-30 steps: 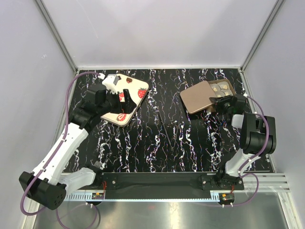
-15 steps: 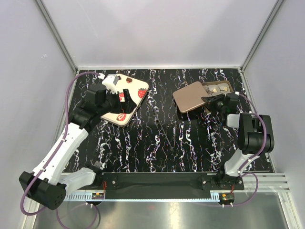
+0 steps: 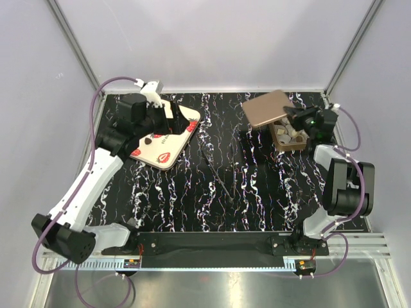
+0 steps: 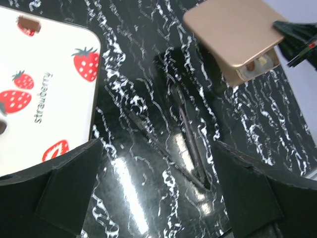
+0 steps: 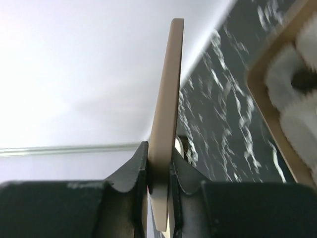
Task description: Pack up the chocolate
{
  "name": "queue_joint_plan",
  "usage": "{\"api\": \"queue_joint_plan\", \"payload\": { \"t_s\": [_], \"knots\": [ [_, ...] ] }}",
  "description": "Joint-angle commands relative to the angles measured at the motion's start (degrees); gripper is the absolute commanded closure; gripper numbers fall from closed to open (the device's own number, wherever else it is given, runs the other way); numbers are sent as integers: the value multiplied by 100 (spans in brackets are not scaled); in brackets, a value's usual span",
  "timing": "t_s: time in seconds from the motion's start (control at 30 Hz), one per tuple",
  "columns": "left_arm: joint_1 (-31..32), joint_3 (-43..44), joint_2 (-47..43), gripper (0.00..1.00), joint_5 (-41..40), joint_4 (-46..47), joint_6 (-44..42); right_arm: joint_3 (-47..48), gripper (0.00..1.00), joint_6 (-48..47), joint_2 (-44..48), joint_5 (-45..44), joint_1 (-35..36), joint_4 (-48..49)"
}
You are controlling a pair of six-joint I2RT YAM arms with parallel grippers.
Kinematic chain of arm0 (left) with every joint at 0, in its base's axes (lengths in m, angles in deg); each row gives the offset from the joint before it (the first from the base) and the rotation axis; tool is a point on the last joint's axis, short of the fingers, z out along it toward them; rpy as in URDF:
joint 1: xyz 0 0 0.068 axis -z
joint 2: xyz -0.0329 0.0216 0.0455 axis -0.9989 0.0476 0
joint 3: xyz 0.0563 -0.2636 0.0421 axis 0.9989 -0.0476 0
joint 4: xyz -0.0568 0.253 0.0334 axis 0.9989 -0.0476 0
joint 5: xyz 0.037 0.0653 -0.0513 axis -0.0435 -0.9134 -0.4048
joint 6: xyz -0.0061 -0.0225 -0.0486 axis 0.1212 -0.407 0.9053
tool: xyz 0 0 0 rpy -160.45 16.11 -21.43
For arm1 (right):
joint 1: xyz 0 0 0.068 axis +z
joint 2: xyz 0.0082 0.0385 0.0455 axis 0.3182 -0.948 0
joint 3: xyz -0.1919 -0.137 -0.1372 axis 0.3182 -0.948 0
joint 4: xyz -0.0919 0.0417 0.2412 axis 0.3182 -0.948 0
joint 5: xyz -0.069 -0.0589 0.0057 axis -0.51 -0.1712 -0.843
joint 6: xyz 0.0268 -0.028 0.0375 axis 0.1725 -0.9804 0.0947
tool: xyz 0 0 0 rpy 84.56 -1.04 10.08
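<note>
The chocolate (image 3: 290, 133), small pale round pieces, lies in a small square brown tray (image 3: 280, 142) at the back right of the black marbled table. My right gripper (image 3: 293, 116) is shut on the edge of a flat tan cover (image 3: 266, 108) and holds it tilted above and left of the tray. In the right wrist view the cover (image 5: 166, 109) stands edge-on between my right gripper's (image 5: 159, 166) jaws, with the tray (image 5: 262, 104) to the right. My left gripper (image 3: 168, 120) hangs open over the strawberry lid (image 3: 168, 142), holding nothing. The left wrist view shows my left gripper (image 4: 157, 148) and the cover (image 4: 233, 34).
The cream lid printed with strawberries (image 4: 44, 99) lies flat at the back left. Thin dark lines like creases or rods (image 3: 215, 168) cross the middle of the table. Grey enclosure walls stand close behind and on both sides.
My right gripper has lifted the tan cover up and toward the back, uncovering the tray of chocolate. My left arm has risen and shifted back over the strawberry lid.
</note>
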Motion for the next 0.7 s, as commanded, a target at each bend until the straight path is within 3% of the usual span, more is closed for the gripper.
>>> {"api": "queue_joint_plan", "payload": {
  "t_s": [0.0,0.33,0.47,0.67],
  "knots": [
    [138,422,340,1,67,364,141,394,100,8,308,58,-396,564],
    [841,1416,1746,1,523,917,711,227,100,219,-43,1041,-1573,1355],
    [1017,1618,2571,1,1068,1978,1406,-36,100,421,-141,1193,-1777,1768],
    [1404,2741,3855,2,938,2096,1627,-370,97,254,-61,1193,-1865,1506]
  ]
}}
